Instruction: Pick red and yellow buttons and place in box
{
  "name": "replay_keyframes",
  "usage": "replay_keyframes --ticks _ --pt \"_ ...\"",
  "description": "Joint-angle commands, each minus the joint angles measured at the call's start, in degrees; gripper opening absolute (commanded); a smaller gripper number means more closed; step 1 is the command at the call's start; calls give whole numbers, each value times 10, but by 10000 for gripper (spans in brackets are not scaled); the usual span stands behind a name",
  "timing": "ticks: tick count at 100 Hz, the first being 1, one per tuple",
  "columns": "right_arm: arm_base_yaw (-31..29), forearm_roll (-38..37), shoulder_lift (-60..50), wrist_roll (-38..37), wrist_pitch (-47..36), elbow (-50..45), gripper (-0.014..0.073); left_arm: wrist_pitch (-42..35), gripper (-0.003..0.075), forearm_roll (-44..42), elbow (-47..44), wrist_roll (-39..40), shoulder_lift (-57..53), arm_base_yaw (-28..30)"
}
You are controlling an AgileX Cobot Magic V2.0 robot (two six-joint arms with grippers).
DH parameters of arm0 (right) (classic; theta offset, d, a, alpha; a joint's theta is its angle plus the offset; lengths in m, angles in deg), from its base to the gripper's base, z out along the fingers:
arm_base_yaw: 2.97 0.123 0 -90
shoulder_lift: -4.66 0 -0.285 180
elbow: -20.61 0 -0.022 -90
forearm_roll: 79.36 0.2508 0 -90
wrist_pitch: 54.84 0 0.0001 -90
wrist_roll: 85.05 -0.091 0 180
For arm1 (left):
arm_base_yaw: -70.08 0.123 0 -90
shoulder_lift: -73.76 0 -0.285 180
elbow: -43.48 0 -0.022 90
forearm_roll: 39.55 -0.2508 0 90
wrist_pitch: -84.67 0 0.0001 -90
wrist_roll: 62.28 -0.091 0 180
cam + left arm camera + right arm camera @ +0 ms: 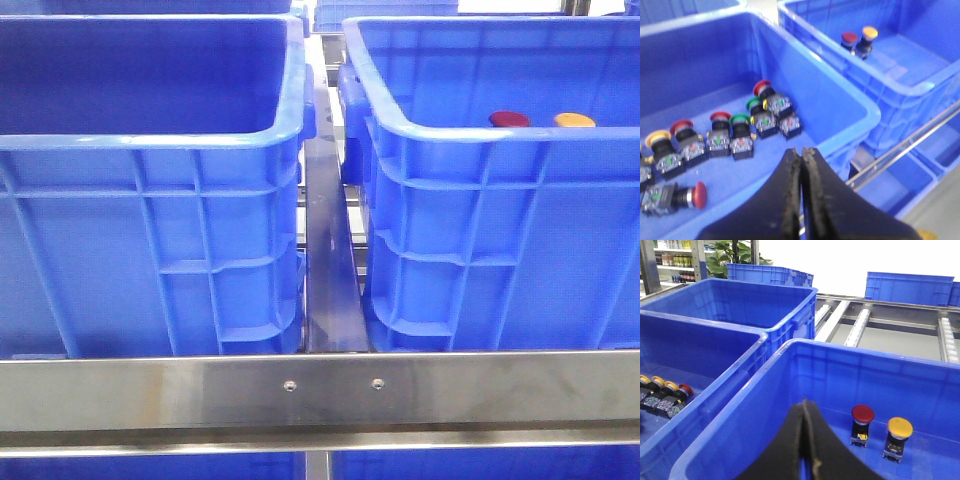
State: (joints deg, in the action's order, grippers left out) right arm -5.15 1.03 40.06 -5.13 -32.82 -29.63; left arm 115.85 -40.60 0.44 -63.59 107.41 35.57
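The red button point(509, 119) and the yellow button point(574, 121) stand side by side inside the box point(480, 132), the right-hand blue crate with the lighter inside. The right wrist view shows them upright on black switch bodies, red point(862, 413) and yellow point(900, 427), near the box's far wall point(865, 352). My right gripper point(805, 402) is shut and empty above the box's inside, to the left of the buttons. My left gripper point(801, 150) is shut and empty over the twin crate. From there the red point(849, 37) and yellow point(870, 33) buttons show in the box point(912, 90).
The twin blue crate point(150, 140) stands left of the box, with a narrow gap and a metal rail between them. It holds several push buttons point(740, 132) with red, green and yellow caps. A steel bar point(320, 390) crosses in front. More blue crates point(770, 272) and rollers lie behind.
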Motion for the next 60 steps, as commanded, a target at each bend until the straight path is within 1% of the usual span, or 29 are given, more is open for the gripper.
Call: replay_keyframes --ticks 1,19,29,44,60 --pt "-4 15 1 5 -2 15 -69 -24 -20 1 17 6 3 -4" --pt "-4 15 1 5 -2 15 -69 24 -20 1 17 6 3 -4" --pt "-4 15 1 5 -2 15 -69 37 -20 1 17 6 3 -4" --pt "-4 15 1 5 -2 15 -69 34 -20 1 17 6 3 -4" --pt "-4 15 1 5 -2 15 -69 11 -20 -7 17 6 3 -4"
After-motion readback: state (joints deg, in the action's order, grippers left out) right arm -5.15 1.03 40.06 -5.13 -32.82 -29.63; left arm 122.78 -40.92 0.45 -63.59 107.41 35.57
